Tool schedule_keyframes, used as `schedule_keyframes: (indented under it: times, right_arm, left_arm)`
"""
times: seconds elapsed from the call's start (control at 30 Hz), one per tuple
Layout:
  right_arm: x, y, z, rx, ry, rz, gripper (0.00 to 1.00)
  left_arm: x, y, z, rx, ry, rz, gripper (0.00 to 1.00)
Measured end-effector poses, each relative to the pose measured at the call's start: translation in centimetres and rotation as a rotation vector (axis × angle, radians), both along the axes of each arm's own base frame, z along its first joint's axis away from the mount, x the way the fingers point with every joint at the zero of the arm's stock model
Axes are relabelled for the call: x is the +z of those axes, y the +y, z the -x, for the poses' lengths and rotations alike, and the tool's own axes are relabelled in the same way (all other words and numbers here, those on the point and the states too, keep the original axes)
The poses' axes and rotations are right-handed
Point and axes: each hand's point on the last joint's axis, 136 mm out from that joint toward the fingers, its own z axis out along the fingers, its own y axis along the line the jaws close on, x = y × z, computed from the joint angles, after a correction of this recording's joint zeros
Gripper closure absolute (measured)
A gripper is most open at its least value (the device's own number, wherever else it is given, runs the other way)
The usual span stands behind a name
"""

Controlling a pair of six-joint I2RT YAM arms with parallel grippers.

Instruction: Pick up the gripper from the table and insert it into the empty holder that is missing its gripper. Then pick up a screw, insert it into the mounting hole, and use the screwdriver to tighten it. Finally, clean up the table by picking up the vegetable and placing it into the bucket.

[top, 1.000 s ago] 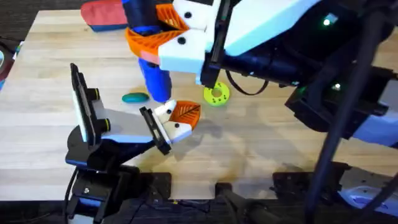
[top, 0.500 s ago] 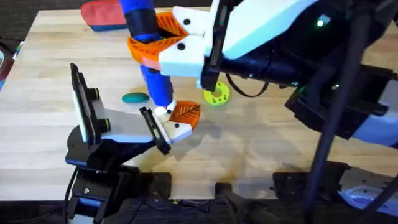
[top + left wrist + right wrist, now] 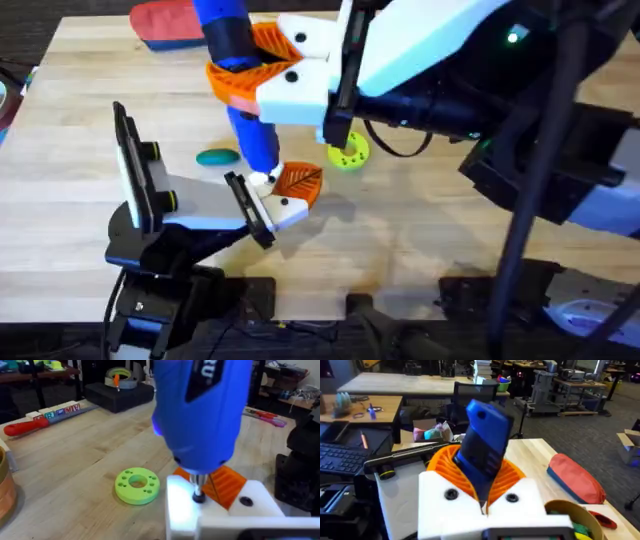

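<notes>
One tool: your right gripper (image 3: 262, 72) clamps the screwdriver (image 3: 236, 70), tip on the holder (image 3: 220, 517)
Gripper (image 3: 298, 182): orange wedge seated in holder
Vegetable (image 3: 217, 156): beside holder

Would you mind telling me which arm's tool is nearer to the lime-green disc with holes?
Left. The left tool sits low beside the disc; the right tool is raised farther back, gripping the screwdriver.

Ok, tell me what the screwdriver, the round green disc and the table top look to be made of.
Screwdriver: smooth blue plastic body, slightly glossy, with a thin bright metal tip. Green disc: matte lime plastic with holes through it, possibly 3D-printed. Table: light wood in joined strips with visible grain, probably butcher block with a satin finish.
</notes>
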Motion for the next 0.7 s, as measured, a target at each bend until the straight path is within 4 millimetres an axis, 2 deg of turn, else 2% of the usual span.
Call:
schedule_keyframes:
  times: [0.7]
  right_arm:
    - [-0.19,-0.17,0.15,0.0,0.011,0.013,0.996]
  left_arm:
    - [0.0,0.0,-0.01,0.0,0.0,0.0,0.995]
